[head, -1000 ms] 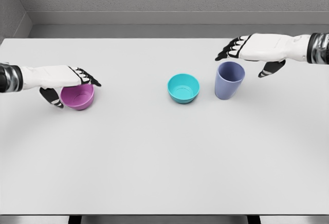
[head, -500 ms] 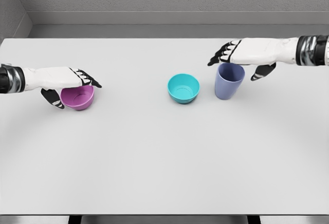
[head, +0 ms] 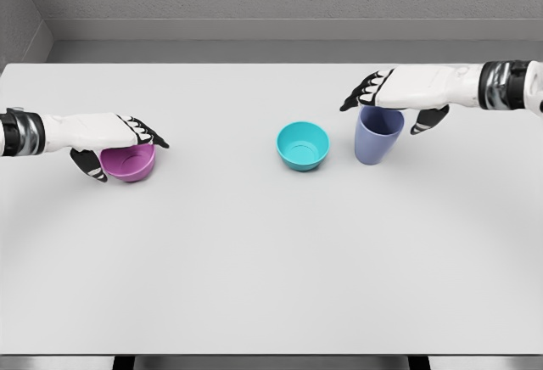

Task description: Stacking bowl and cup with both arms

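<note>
A purple bowl (head: 129,164) stands at the table's left. My left hand (head: 127,154) lies over its rim, fingers (head: 146,133) stretched across the top and thumb (head: 88,165) down beside its left wall, not clamped. A teal bowl (head: 302,145) sits upright near the middle. Just right of it stands a blue-violet cup (head: 377,137). My right hand (head: 386,114) hovers on the cup's mouth with fingers (head: 361,94) extended leftward and thumb (head: 428,120) hanging past the cup's right side, open.
All three vessels rest on a white table (head: 254,260) whose far edge meets a grey wall. The teal bowl and the cup are a small gap apart.
My right hand has slid left and slightly down, from behind and right of the cup to directly over its mouth. The left hand has barely shifted on the purple bowl.
</note>
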Available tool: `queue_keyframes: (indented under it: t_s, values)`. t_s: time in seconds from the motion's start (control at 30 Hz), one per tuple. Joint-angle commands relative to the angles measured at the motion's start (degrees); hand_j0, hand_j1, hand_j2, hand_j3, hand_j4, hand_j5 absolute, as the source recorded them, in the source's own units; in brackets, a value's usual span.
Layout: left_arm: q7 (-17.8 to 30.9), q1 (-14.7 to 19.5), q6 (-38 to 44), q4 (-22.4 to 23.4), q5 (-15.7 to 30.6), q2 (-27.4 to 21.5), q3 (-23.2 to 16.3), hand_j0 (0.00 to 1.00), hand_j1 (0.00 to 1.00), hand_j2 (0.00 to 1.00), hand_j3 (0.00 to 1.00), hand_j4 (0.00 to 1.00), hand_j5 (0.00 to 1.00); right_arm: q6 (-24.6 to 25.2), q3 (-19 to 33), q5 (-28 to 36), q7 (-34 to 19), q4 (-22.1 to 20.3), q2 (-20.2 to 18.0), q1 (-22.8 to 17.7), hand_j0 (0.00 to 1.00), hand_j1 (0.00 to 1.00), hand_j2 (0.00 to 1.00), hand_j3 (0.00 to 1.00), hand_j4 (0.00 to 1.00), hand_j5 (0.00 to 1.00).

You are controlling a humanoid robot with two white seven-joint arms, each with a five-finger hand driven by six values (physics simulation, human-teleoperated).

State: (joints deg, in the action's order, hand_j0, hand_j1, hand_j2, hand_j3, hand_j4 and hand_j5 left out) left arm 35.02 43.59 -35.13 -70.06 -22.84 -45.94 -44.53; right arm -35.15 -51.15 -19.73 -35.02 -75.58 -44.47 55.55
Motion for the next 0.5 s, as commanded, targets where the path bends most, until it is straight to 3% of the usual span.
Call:
queue_keyframes:
  t_s: [0.0, 0.37, 0.47]
  values:
    - [-0.02, 0.00, 0.13, 0.01, -0.37, 0.14, -0.03, 1.00, 1.00, 1.00, 1.00, 1.00, 1.00, 0.15, -0.09, -0.31, 0.02, 0.25, 0.35, 0.00, 1.00, 1.00, 1.00, 1.00, 1.00, 1.00]
    - [-0.02, -0.17, 0.13, 0.80, -0.54, 0.85, -0.12, 1.00, 1.00, 1.00, 1.00, 1.00, 1.00, 0.15, -0.88, -0.31, 0.02, 1.92, 1.31, 0.18, 1.00, 1.00, 1.00, 1.00, 1.00, 1.00]
    - [-0.02, -0.18, 0.13, 0.71, -0.98, 0.85, -0.12, 0.85, 0.85, 0.85, 0.85, 0.85, 0.85, 0.15, -0.88, -0.31, 0.02, 2.10, 1.31, 0.18, 1.00, 1.00, 1.00, 1.00, 1.00, 1.00]
